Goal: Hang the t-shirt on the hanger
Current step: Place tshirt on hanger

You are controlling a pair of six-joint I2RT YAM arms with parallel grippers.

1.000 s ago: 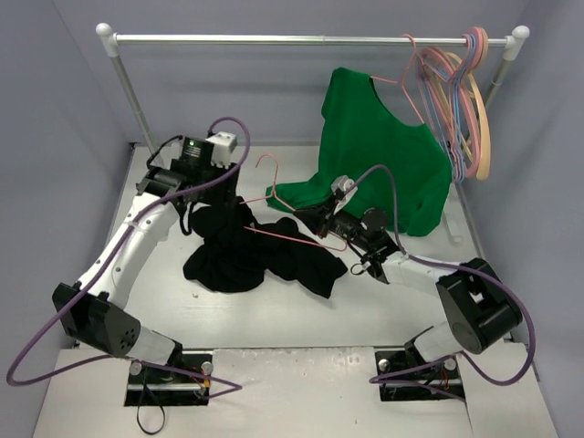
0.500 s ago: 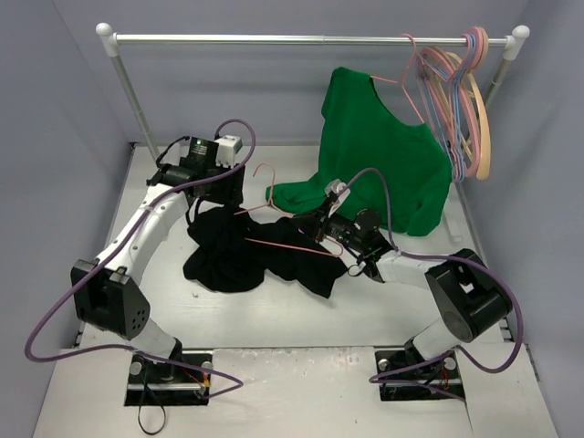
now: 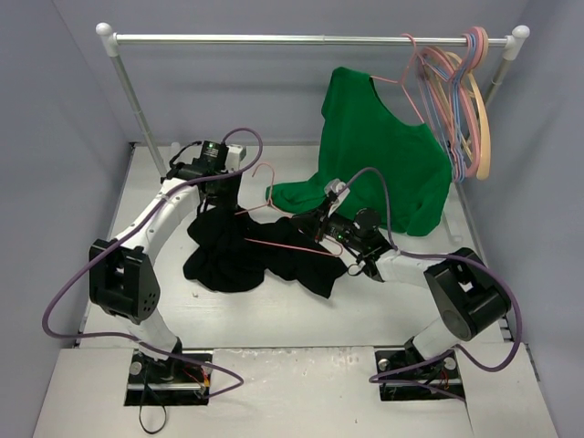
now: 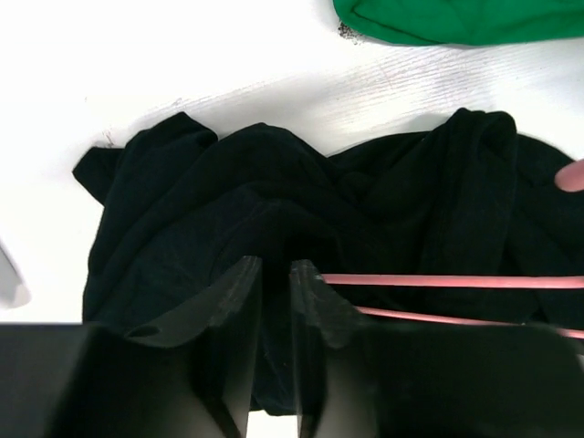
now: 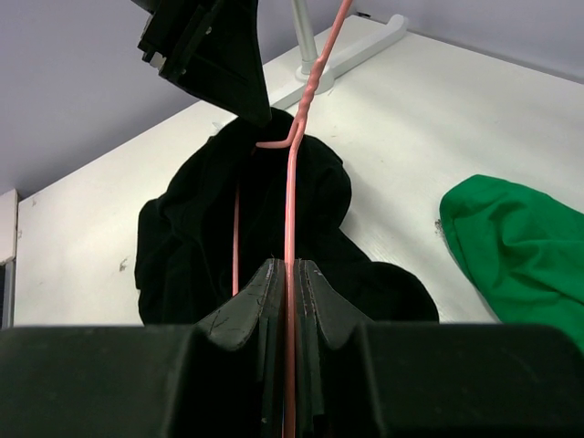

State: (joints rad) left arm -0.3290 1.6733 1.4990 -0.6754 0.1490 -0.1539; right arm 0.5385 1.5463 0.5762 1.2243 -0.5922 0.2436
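Note:
The black t-shirt (image 3: 233, 260) lies crumpled on the white table, also seen in the left wrist view (image 4: 274, 182) and the right wrist view (image 5: 182, 246). Across it rests the pink wire hanger (image 3: 274, 245), its hook pointing toward the back. My right gripper (image 3: 315, 224) is shut on one hanger wire (image 5: 292, 201), which runs straight out between its jaws (image 5: 290, 265). My left gripper (image 3: 217, 203) is down at the t-shirt's far edge, beside the hanger's neck. Its jaws (image 4: 274, 265) are nearly together, with black cloth pinched between them. Two hanger wires (image 4: 438, 281) pass just right of it.
A green t-shirt (image 3: 383, 164) hangs from the rail (image 3: 310, 39), its hem draped on the table behind the right gripper. Several pink, blue and tan hangers (image 3: 461, 91) bunch at the rail's right end. The rail's foot (image 5: 356, 50) stands at the back.
My left gripper has swung right onto the t-shirt's far edge and closed from half open onto the cloth. The right gripper stayed nearly still with the hanger.

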